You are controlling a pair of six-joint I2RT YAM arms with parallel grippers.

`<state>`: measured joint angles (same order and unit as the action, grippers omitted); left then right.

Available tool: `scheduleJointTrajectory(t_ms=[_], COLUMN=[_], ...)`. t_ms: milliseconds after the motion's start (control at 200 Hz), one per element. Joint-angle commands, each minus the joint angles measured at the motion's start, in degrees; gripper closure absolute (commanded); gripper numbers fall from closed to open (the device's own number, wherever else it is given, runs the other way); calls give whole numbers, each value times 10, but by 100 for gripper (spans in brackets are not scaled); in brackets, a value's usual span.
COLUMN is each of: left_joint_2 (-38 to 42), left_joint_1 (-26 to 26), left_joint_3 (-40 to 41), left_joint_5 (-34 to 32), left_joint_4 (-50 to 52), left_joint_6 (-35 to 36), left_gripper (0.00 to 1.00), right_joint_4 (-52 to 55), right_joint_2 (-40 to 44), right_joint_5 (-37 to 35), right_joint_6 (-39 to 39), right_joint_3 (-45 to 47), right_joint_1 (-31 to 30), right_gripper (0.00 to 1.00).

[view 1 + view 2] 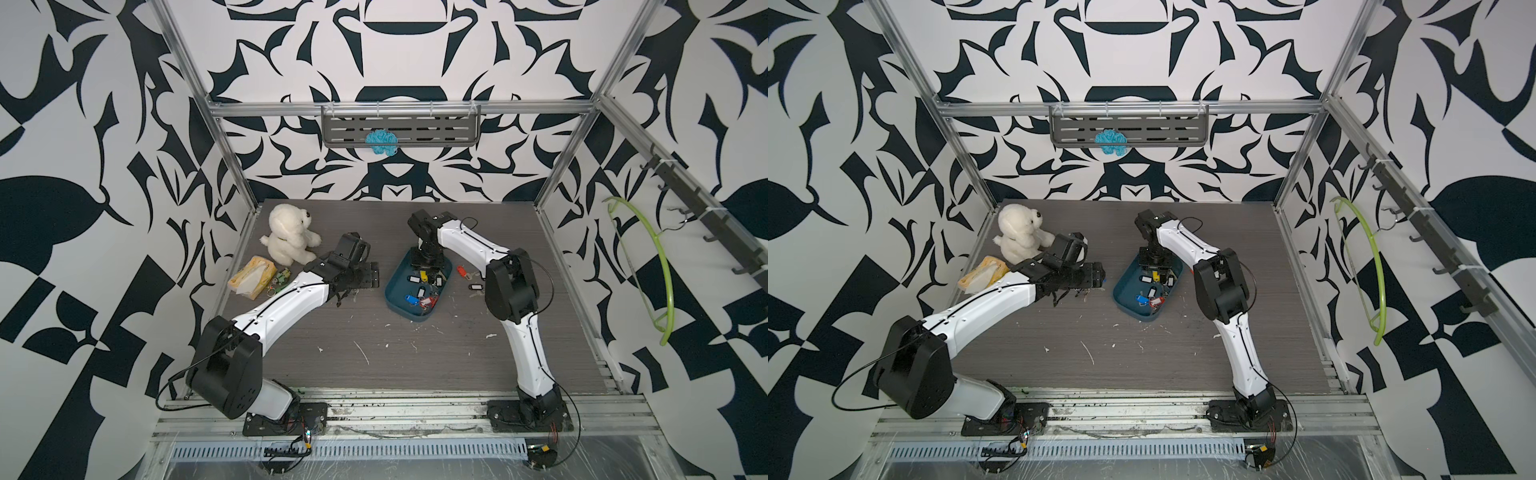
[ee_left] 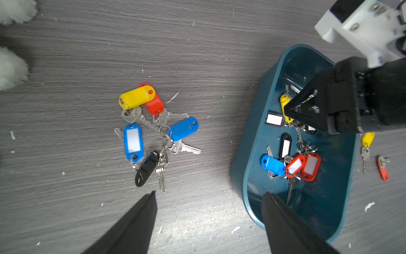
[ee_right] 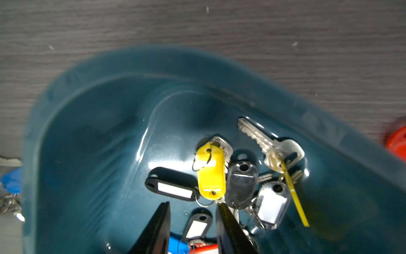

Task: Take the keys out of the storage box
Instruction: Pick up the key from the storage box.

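Observation:
The dark teal storage box (image 1: 394, 286) (image 1: 1120, 286) lies mid-table with several tagged keys (image 1: 419, 297) (image 1: 1150, 297) (image 3: 211, 173) inside. My right gripper (image 1: 424, 269) (image 1: 1154, 270) (image 3: 193, 204) points down into the box's far end. It is open, with a black-tagged key lying below the gap and a yellow tag just beyond the tips. My left gripper (image 1: 371, 275) (image 2: 211, 195) hangs wide open and empty over the table at the box's left wall (image 2: 241, 176). A pile of keys (image 2: 151, 132) lies on the table under it. More keys (image 1: 467, 278) (image 2: 368, 140) lie right of the box.
A white plush bear (image 1: 286, 237), a yellow tissue packet (image 1: 251, 276) and a green keychain (image 1: 280, 279) sit at the far left. A grey shelf (image 1: 440, 129) holds a teal tuft on the back wall. A green hanger (image 1: 660, 266) hangs on the right.

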<state>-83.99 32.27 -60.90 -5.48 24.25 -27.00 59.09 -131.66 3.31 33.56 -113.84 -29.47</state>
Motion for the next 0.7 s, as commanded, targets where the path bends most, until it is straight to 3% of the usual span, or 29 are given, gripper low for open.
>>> scheduleJointTrajectory(t_ms=[0,695], left_joint_2=[3,0], left_joint_1=[2,1], left_joint_3=[15,25], left_joint_5=[2,-1], left_joint_4=[-6,-11], left_joint_6=[2,10], left_gripper=[17,17], right_joint_4=[18,50], right_joint_2=[-3,-58], right_joint_5=[-27,-65], right_joint_6=[36,60], right_joint_3=[-28,-126], right_joint_1=[-3,-3], right_gripper=[59,67])
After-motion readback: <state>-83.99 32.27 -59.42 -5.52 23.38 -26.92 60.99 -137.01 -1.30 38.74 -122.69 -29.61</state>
